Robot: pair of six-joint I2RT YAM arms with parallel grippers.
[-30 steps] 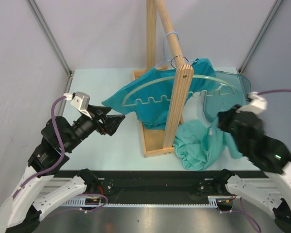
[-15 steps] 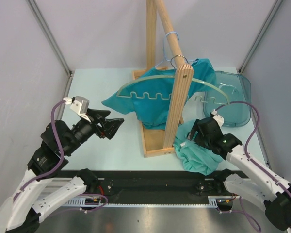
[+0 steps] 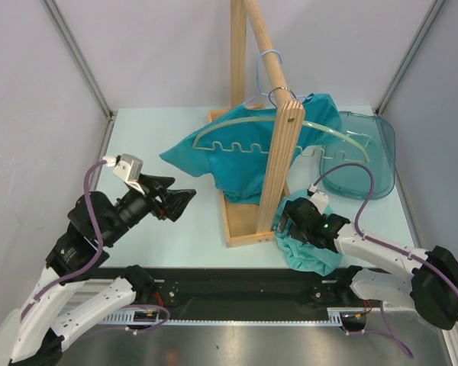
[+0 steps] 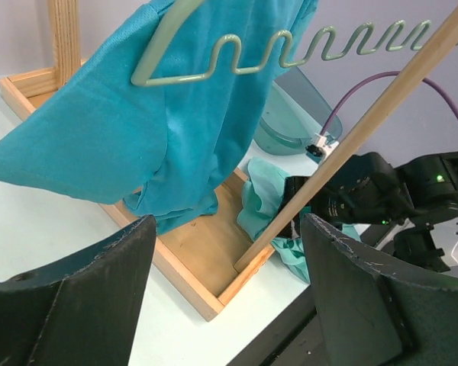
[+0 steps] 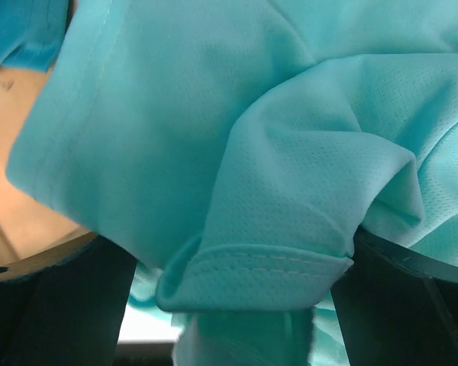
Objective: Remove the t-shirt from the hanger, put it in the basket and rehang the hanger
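Right tool [image 3: 288, 223] lowered onto crumpled t-shirt [image 3: 309, 258], jaws spread

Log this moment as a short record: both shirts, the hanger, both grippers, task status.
teal shirt: on the hanger, hung on the rack
mint shirt: crumpled on the table by the rack
left gripper: open, empty, left of teal shirt
right gripper: open, over mint shirt
status: teal shirt not yet off hanger
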